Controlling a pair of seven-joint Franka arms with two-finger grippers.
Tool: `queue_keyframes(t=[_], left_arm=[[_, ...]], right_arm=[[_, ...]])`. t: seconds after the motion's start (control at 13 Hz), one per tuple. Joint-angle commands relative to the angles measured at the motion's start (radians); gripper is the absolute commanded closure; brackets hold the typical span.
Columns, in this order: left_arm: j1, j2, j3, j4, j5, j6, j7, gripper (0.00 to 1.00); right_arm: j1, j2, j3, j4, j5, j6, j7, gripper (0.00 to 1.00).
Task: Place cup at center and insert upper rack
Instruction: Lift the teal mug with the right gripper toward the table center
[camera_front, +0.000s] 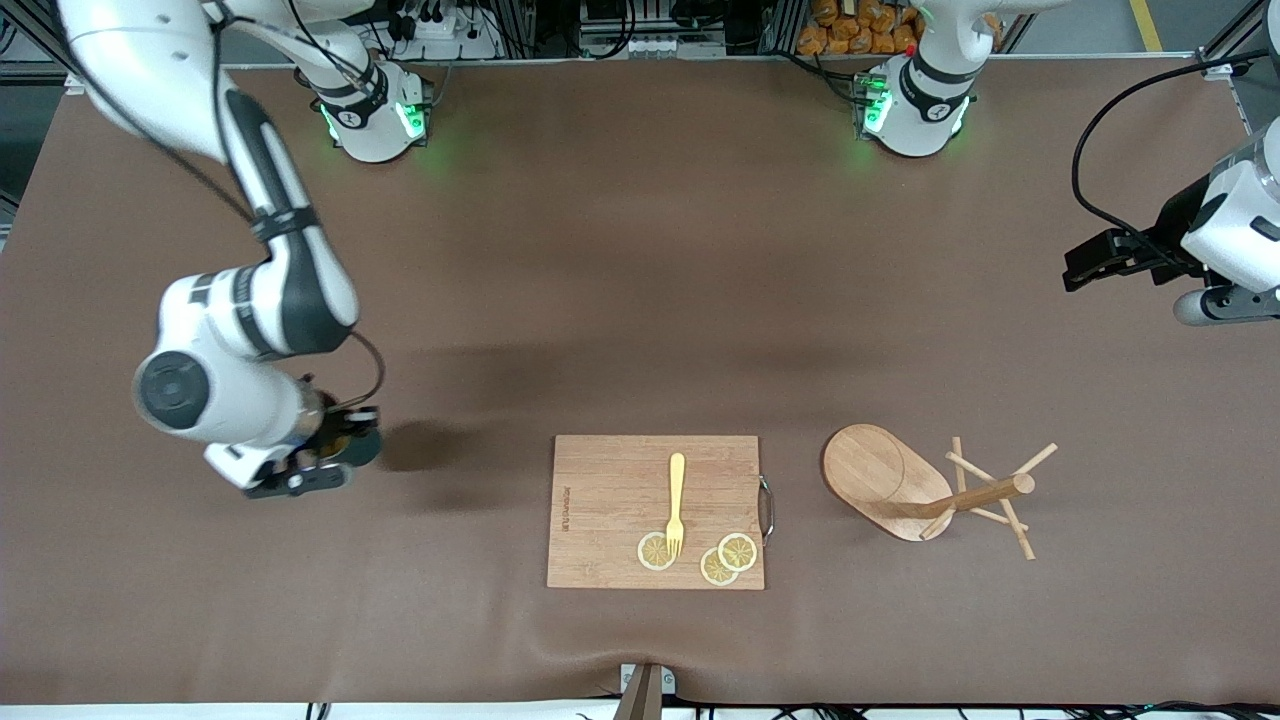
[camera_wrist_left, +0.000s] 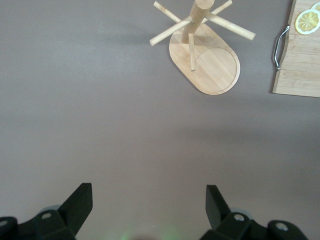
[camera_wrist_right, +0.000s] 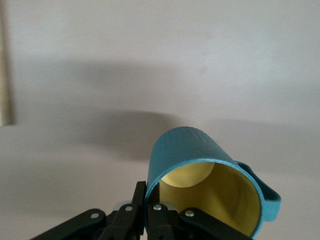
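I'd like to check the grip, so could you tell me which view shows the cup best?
The right wrist view: the cup shows large at the bottom, its rim pinched by the right hand. The front view shows only a sliver of it under that hand; the left wrist view shows none.

Upper rack (camera_front: 925, 487) (upright) — beside cutting board (camera_front: 610, 510)

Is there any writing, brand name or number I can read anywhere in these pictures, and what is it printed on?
Cutting board: a small line of print runs along the edge toward the right arm's end of the table, too small to read.
Arm bases: a small round emblem on each, not legible as text.
Cup, held by the shut right gripper: no writing visible.
Mug tree: no writing visible.
No text can be read.
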Motion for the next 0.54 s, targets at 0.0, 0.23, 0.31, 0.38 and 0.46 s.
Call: queue_keyframes(t=[0.0, 0.23, 0.31, 0.38, 0.46], left_arm=[[0.009, 0.003, -0.005, -0.003, -0.011, 0.012, 0.019, 0.00], [0.009, 0.003, -0.005, -0.011, -0.011, 0.012, 0.019, 0.00], [0.009, 0.004, -0.005, -0.011, -0.010, 0.015, 0.019, 0.00], [0.010, 0.006, -0.005, -0.011, -0.010, 0.017, 0.019, 0.00], [0.009, 0.009, -0.005, -0.011, -0.010, 0.020, 0.019, 0.00]], right_arm=[[0.115, -0.044, 0.003, -0.015, 0.003, -0.018, 0.181, 1.00], [0.257, -0.042, 0.003, -0.009, 0.003, -0.012, 0.347, 1.00], [0.306, -0.039, 0.006, -0.001, 0.004, -0.010, 0.403, 1.00], [0.349, -0.036, 0.009, 0.009, 0.003, -0.010, 0.486, 1.00], [0.388, -0.028, 0.010, 0.025, 0.003, -0.009, 0.570, 1.00]])
